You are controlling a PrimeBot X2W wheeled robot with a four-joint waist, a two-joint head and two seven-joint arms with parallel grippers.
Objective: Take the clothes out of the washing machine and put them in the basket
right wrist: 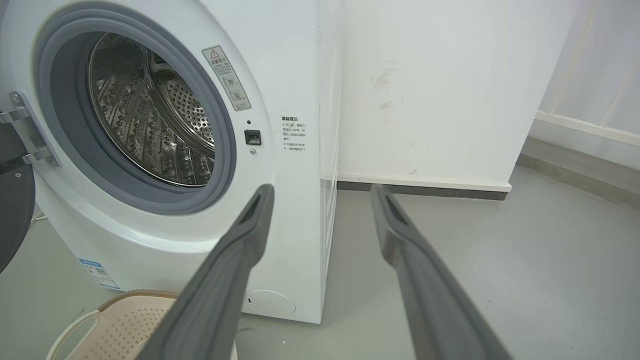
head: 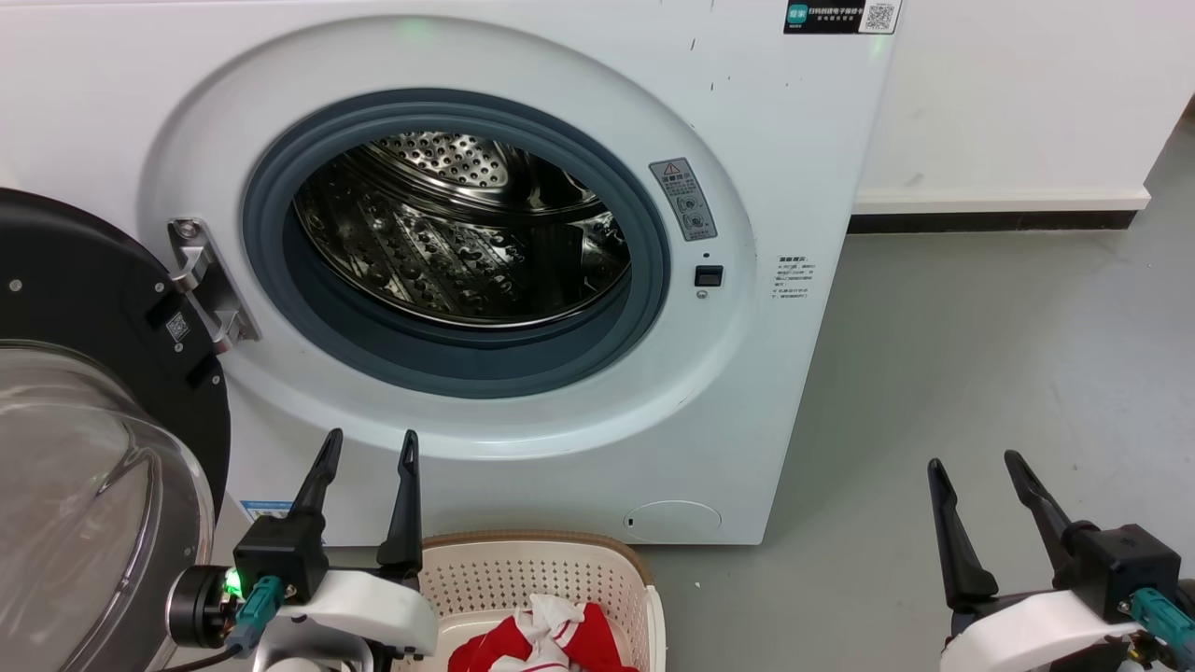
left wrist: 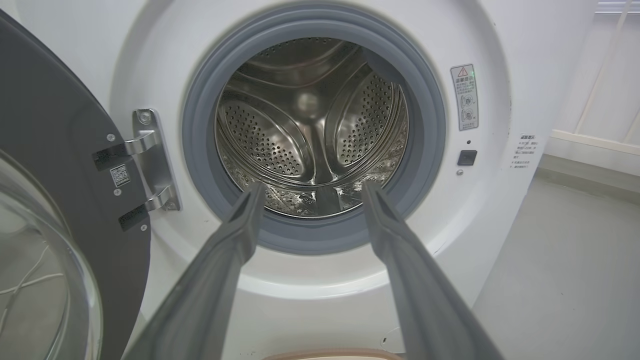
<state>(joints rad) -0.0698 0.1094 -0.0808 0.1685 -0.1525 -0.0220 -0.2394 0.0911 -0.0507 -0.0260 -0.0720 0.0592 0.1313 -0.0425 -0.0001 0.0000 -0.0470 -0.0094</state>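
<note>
- The door stands swung wide open at the far left, clear of the porthole.
- The left gripper hovers at about porthole height in front of the washing machine, well above the basket. Its fingers are spread apart and grasp nothing.
- The drum shows only perforated steel in the head view and both wrist views. No red fabric is seen inside, though its lowest front part is hidden behind the grey seal.
- The basket sits close against the machine's front; whether it touches cannot be told. The clothes lie bunched inside it, red with white.
- The right gripper hangs over the grey floor, well to the right of the machine, with its fingers released and empty.
- The unloading step looks finished. The next move probably calls only for checking the drum's hidden lower lip for a stray garment, then drawing both arms back.
</note>
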